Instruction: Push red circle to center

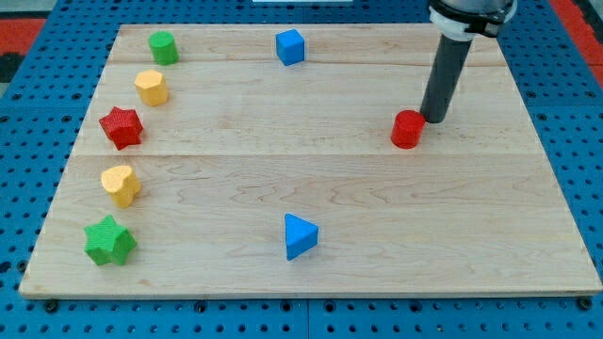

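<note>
The wooden surface (311, 188) is a big light board on a blue base with holes (19, 141). The red circle (407, 129) sits on the right side of the board, a bit toward the far edge, well right of the middle. My tip (434, 120) is down on the board just beside the red circle, on its right and far side, touching it or almost touching it. This arm has no jaws, only a dark rod, so nothing is being held.

Along the left side there is a row of blocks. From far to near they are a green cylinder (163, 47), a yellow hexagon (151, 88), a red star (122, 127), a yellow heart (122, 185) and a green star (110, 241). A blue cube (290, 47) sits by the far edge near the middle. A blue triangle (301, 235) sits near the near edge, also around the middle.
</note>
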{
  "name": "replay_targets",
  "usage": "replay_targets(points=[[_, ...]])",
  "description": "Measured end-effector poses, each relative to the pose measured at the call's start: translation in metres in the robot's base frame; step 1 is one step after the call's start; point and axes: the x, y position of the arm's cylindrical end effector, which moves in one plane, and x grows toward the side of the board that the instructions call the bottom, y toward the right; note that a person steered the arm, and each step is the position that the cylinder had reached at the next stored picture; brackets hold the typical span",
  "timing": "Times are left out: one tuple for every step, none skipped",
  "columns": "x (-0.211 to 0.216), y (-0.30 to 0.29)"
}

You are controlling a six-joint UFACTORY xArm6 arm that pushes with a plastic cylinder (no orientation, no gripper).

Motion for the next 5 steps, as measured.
replay_targets(points=[[0.015,0.006],[0.018,-0.009],[0.018,-0.068],[0.018,-0.141],[0.018,-0.137]])
